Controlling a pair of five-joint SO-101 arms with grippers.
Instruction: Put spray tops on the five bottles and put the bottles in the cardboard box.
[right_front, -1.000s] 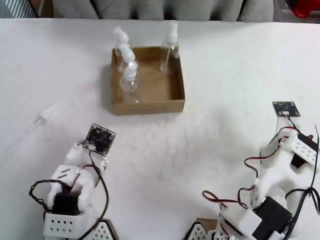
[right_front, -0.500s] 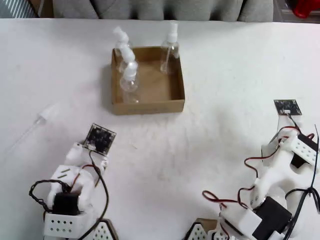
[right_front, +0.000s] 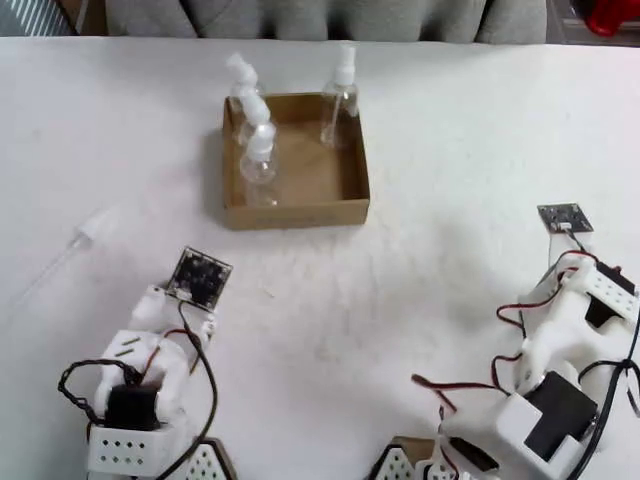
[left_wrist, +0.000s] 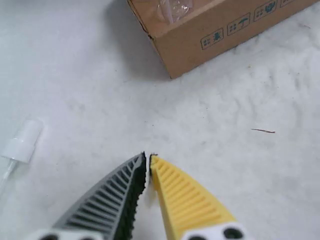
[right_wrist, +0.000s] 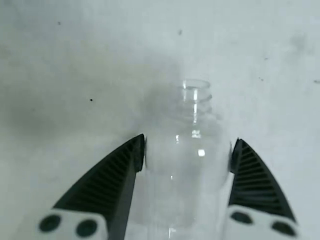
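Observation:
A clear bottle (right_wrist: 192, 150) without a top lies between the black fingers of my right gripper (right_wrist: 187, 142), which is shut on its sides, neck pointing away from the wrist. Four bottles with spray tops (right_front: 260, 140) stand in the cardboard box (right_front: 300, 213). A loose spray top (right_front: 85, 232) with its thin tube lies on the table at the left, and appears again (left_wrist: 20, 142) beside my left gripper (left_wrist: 147, 156). That gripper is shut on nothing, just above the table near the box's corner (left_wrist: 172, 60).
The white table (right_front: 450, 130) has free room right of the box and between the two arms. The left arm (right_front: 150, 370) sits at the front left, the right arm (right_front: 560, 380) at the front right with red wires looping off it.
The right arm has shifted, its wrist board moving slightly to the left. The left arm, box and loose spray top have not moved.

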